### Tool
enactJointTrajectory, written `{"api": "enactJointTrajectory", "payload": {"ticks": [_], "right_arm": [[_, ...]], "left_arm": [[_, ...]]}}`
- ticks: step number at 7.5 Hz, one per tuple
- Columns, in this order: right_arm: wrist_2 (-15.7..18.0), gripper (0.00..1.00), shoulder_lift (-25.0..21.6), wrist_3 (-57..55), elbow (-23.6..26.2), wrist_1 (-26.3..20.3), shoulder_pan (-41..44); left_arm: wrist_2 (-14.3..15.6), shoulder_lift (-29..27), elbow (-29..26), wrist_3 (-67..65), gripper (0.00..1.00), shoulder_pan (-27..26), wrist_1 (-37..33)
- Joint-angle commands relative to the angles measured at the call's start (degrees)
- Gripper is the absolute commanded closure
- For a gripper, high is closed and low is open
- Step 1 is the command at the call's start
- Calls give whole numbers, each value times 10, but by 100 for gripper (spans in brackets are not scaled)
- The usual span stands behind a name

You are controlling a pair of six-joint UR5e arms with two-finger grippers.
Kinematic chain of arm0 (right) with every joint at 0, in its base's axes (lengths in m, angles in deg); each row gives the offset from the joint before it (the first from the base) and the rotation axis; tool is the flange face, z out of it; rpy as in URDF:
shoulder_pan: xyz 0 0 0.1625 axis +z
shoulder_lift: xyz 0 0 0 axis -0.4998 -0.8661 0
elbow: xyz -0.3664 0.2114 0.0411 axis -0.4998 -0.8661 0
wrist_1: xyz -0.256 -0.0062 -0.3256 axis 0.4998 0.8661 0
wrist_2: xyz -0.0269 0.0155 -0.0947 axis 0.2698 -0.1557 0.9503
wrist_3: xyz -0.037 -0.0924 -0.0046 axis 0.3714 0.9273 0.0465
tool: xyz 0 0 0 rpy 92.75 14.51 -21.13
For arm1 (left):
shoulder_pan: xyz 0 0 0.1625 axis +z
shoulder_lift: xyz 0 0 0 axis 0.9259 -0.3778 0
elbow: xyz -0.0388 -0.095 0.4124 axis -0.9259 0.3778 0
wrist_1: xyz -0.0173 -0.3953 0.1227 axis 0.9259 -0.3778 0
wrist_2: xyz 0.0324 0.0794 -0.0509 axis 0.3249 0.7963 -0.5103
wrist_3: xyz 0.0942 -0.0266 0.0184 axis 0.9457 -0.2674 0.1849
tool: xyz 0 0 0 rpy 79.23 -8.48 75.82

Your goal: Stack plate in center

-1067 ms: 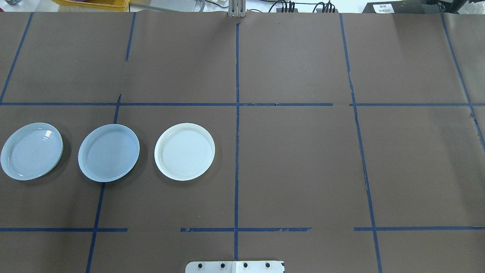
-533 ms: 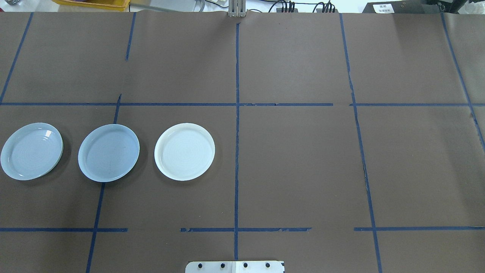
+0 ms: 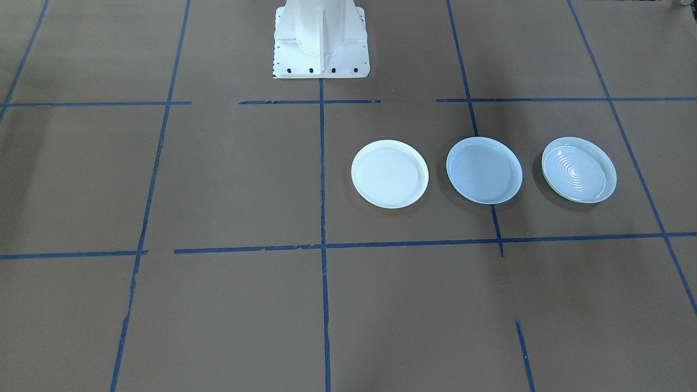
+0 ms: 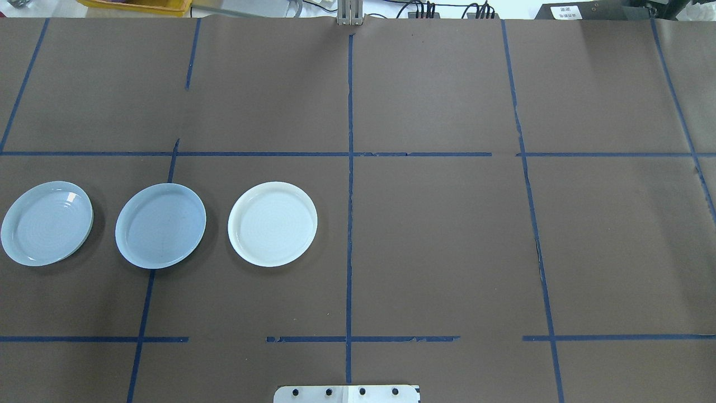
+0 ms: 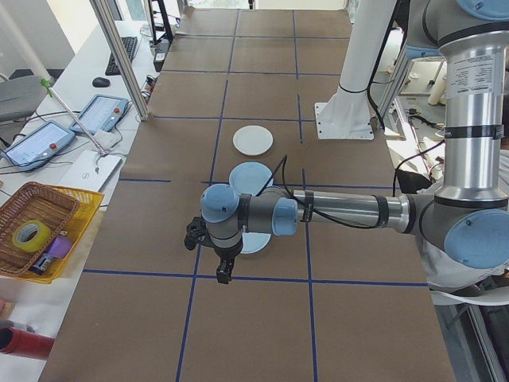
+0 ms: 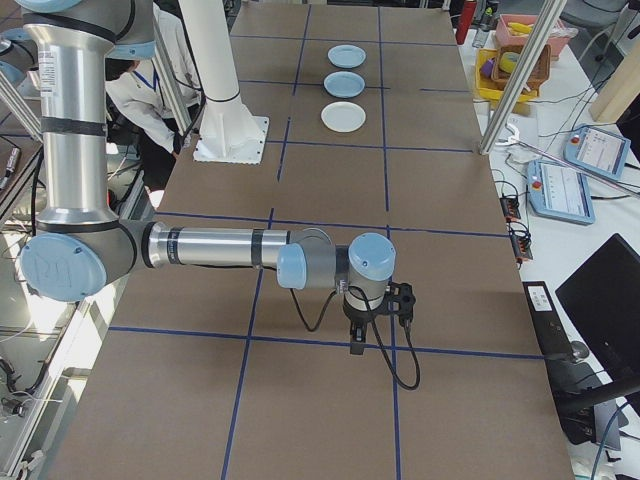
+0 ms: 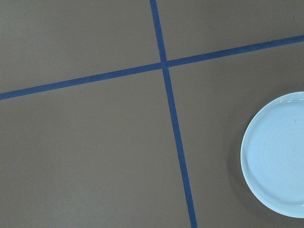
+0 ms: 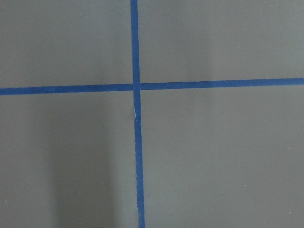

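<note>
On the brown table [image 4: 436,235], between white plate [image 4: 272,224] and ringed plate [image 4: 47,223]: center plate [image 4: 160,225], smooth, pale blue-grey, round, shallow, lying flat. Left gripper [image 5: 225,270] and right gripper [image 6: 357,340] hovering; jaw state impossible to tell.

No text, label or number can be read in any view.

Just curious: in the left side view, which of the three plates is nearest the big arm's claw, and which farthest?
1. Ringed plate: nearest the left claw, partly behind the arm.
2. Blue-grey plate: the middle one.
3. White plate: farthest, near the white stand's foot.
</note>
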Motion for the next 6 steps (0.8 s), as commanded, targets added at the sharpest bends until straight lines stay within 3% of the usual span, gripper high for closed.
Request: {"api": "enactJointTrajectory", "payload": {"ticks": [1, 3, 5, 6], "right_arm": [[0, 0, 0, -1, 0, 0, 0], [-1, 0, 0, 0, 0, 0, 0], [-1, 0, 0, 0, 0, 0, 0], [0, 0, 0, 0, 0, 0, 0]], "left_arm": [[0, -1, -11, -115, 0, 27, -72], [1, 5, -76, -216, 0, 61, -223], [5, 21, -106, -334, 0, 132, -341], [28, 26, -118, -406, 0, 177, -401]]}}
